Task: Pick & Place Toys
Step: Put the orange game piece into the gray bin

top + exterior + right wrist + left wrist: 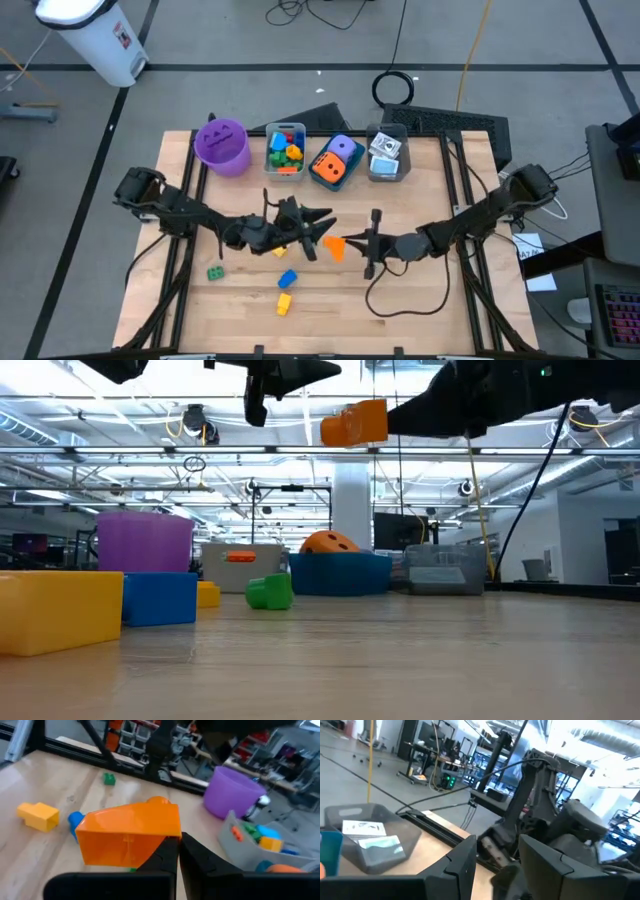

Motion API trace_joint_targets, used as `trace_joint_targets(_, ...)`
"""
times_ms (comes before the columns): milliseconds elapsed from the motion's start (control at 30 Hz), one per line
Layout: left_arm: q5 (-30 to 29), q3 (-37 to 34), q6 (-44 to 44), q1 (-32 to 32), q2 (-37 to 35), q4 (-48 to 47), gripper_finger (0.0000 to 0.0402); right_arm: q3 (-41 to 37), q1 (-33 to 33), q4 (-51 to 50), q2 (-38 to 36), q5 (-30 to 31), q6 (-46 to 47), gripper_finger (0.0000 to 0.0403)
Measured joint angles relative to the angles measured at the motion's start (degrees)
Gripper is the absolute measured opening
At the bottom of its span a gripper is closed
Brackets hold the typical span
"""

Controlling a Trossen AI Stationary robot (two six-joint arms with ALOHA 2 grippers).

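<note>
My right claw (pixel 174 851) pinches orange brick (pixel 131 836) by its edge, lifted off table (pixel 420 310) for carrying. Bins lie ahead. My left claw (pixel 312 238) waits just beside, fingers apart, empty. Yellow brick (pixel 38 815), blue, green wait below.

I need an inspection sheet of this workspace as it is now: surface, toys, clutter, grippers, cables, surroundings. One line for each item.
Surface: wooden table, bare wood in front.
Job's things: green brick, blue brick and yellow brick loose on the table; orange brick lifted; more bricks in the grey bin; dice in the blue bin; printed boxes in the clear bin.
Clutter: purple cup beside the bins.
Grippers: right gripper shut on the orange brick above the table; left gripper raised, fingers apart, holding nothing.
Cables: black cable looped on the table; more on the floor.
Surroundings: white container on the floor.
</note>
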Motion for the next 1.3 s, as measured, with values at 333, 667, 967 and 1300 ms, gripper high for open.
trace_joint_targets(333,3.18,0.0,-4.75,5.85,0.0,-6.63,0.0152,-0.02,0.34,1.64,-0.89,2.12,-7.48,0.0)
trace_joint_targets(667,31.32,0.0,-14.21,16.0,0.0,-8.86,0.0152,-0.02,-0.84,5.97,-0.89,5.79,-17.87,0.0)
trace_joint_targets(967,47.67,0.0,-18.65,21.28,0.0,-8.88,0.0152,-0.02,-4.04,8.02,-0.87,6.4,-24.01,0.0)
trace_joint_targets(1300,56.66,0.02,-18.55,24.68,-0.02,-9.83,0.0152,-0.02,-6.94,14.49,-0.78,6.12,-33.21,0.0)
